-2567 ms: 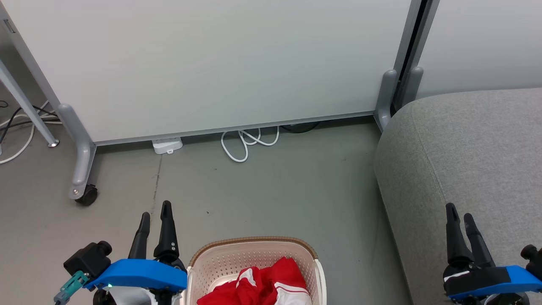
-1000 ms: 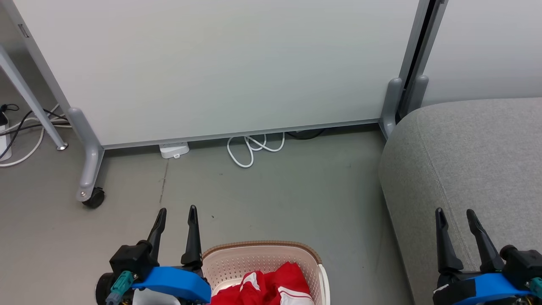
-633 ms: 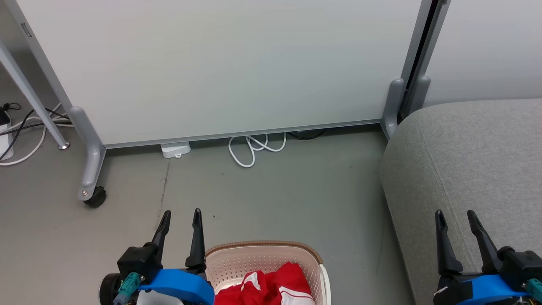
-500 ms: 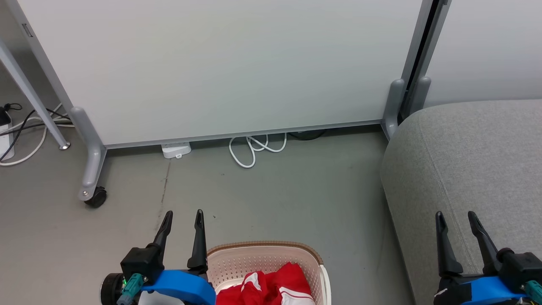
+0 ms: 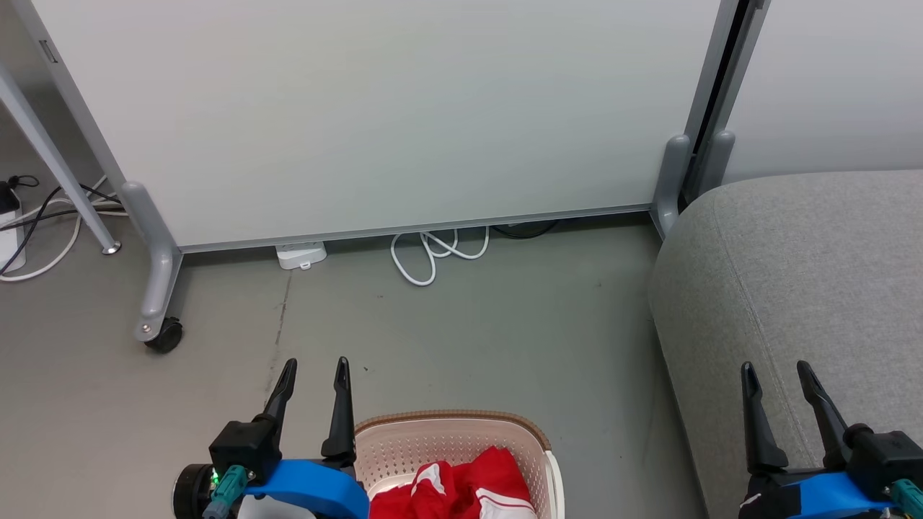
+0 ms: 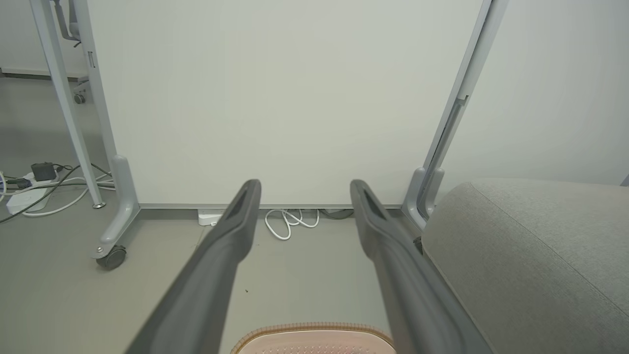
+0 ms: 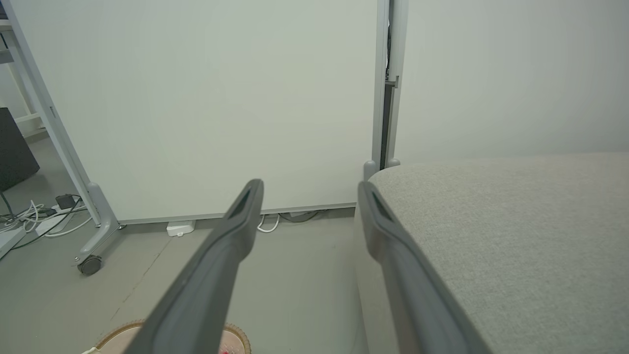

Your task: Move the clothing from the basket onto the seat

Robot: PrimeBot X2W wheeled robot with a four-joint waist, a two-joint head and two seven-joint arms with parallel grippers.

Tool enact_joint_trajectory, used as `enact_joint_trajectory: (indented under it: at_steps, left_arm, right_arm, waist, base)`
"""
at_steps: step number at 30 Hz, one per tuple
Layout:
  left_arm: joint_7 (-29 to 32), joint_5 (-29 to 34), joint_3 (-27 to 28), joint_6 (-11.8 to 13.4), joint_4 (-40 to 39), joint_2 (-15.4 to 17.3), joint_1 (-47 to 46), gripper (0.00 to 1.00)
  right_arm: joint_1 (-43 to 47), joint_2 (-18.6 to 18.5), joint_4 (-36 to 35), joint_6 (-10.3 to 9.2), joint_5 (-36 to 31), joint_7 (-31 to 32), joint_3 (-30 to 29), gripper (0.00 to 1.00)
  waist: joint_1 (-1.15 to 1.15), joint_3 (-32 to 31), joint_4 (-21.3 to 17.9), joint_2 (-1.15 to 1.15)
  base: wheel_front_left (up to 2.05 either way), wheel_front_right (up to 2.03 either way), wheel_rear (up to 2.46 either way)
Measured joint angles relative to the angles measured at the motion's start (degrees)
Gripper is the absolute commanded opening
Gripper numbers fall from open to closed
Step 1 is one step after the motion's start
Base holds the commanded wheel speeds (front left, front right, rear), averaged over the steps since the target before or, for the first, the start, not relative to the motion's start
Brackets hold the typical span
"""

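Dark fingers [image 5: 339,411], two pairs, each pair spread wide apart. Item one, my left gripper [image 5: 316,364]: raised over the grey floor [image 5: 469,339], just left of the basket [image 5: 447,417]. Item two, my right gripper [image 5: 773,367]: over the near edge of the grey seat [image 5: 807,274]. Cream basket, brown rim: on the floor between my grippers, apart from the seat. Red-and-white clothing [image 5: 461,483]: bunched inside the basket. Beyond: pale partition panel [image 5: 375,108], one caster [image 5: 164,336], coiled white cable [image 5: 433,252] at its foot.
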Motion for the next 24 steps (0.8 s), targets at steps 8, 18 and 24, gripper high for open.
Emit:
enact_joint_trajectory:
  at_steps: [8,18,24]
  left_arm:
    - [0.0,-0.2,0.1,0.0,0.3,0.0,-0.1,1.00]
    - [0.0,-0.1,0.1,-0.1,0.4,0.0,-0.1,1.00]
    - [0.0,0.3,0.3,-0.1,0.7,0.0,-0.1,1.00]
  right_arm:
    - [0.0,0.0,0.3,0.00,0.1,-0.3,0.1,1.00]
    - [0.0,0.0,0.3,0.00,0.2,-0.3,0.5,1.00]
    - [-0.1,0.0,0.2,0.00,0.3,-0.3,0.9,1.00]
  waist:
    - [0.00,0.1,0.1,0.00]
    - [0.00,0.4,-0.2,0.00]
    - [0.00,1.1,-0.7,0.00]
  base:
    - [0.00,0.00,0.00]
    - [0.00,0.00,0.00]
    - [0.00,0.00,0.00]
